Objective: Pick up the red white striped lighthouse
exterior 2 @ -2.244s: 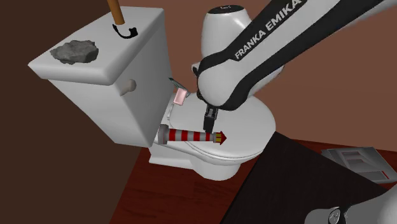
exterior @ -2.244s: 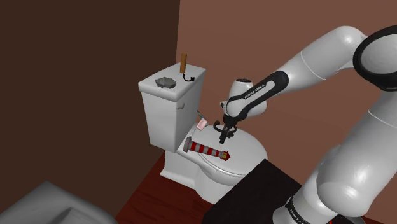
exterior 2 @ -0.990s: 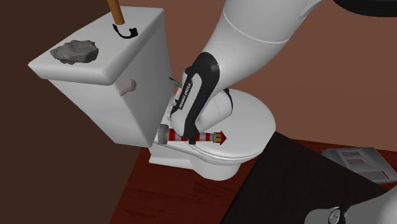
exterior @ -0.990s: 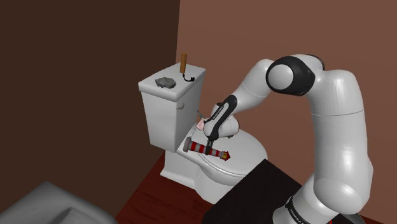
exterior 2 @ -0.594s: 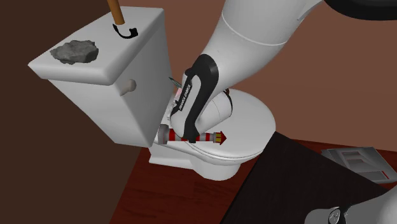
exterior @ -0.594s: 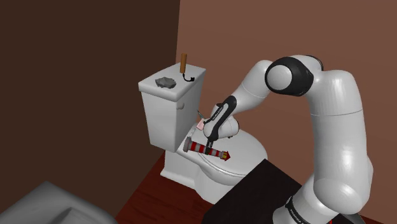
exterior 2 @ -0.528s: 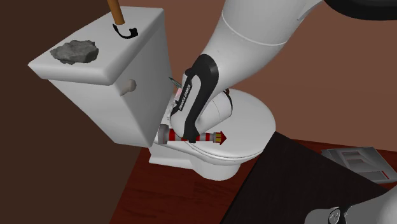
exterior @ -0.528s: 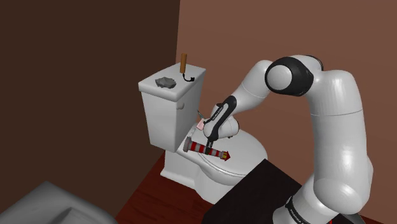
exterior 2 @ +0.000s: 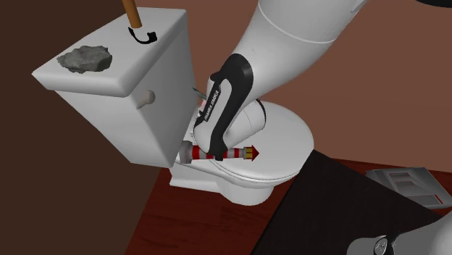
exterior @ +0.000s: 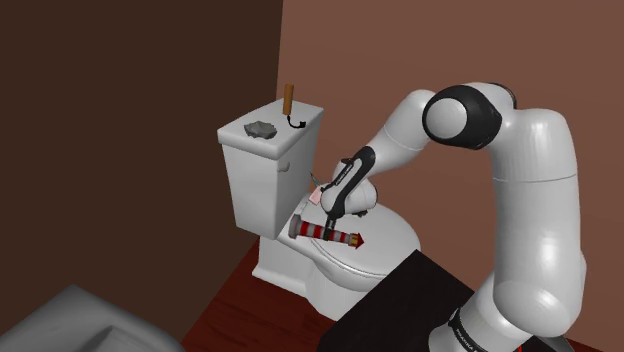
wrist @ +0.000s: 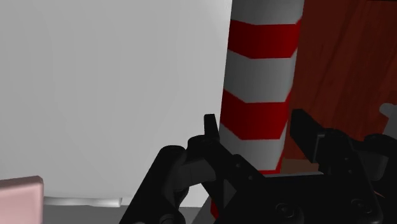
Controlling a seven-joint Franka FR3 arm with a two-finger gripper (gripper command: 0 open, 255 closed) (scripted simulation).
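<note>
A grey rock sits on the white toilet tank. Right of it, the red-and-white striped lighthouse lies on its side across the closed toilet lid, and the black gripper clasps its banded shaft between its 2 fingers.
</note>
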